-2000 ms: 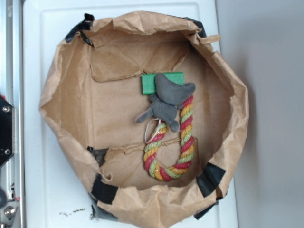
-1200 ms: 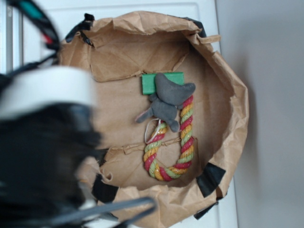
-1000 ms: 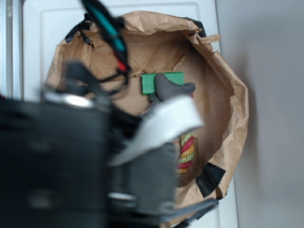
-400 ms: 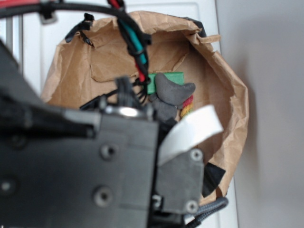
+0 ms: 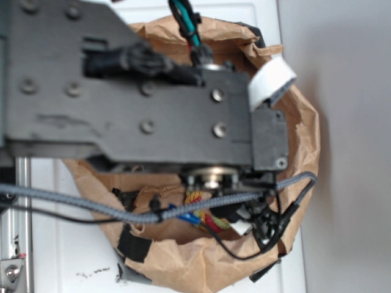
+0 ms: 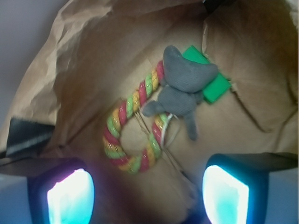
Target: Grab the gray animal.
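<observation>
wrist view shows the gray animal (image 6: 184, 88) lying inside the paper bag (image 6: 84, 70), draped over one end of the twisted rope (image 6: 133, 133) and overlapping the green block (image 6: 212, 84). gripper (image 6: 148, 196) hovers above, fingers (image 6: 226, 196) spread wide, holding nothing.

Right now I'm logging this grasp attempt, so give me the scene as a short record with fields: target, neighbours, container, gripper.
target: gray animal, lying inside the bag, not held
neighbours: twisted rope curves under it; green block partly under its ear
container: brown paper bag, open at the top
gripper: gripper above the bag floor, open, both fingers apart, nothing between them
exterior view: arm hides the toy
</observation>
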You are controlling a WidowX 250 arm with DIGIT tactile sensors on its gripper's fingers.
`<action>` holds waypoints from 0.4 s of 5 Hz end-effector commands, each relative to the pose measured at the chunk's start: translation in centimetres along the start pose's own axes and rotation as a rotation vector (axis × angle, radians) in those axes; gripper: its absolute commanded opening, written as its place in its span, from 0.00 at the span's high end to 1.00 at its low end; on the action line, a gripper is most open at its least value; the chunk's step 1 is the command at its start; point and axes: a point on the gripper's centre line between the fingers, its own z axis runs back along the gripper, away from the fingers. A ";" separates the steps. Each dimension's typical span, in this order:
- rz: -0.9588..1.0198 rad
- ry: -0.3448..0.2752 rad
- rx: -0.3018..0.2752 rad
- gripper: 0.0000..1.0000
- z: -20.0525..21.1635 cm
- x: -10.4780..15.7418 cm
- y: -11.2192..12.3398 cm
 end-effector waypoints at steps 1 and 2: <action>0.139 -0.117 -0.012 0.00 -3.0 1.8 0.3; 0.159 -0.140 0.018 0.00 -5.4 2.3 -1.8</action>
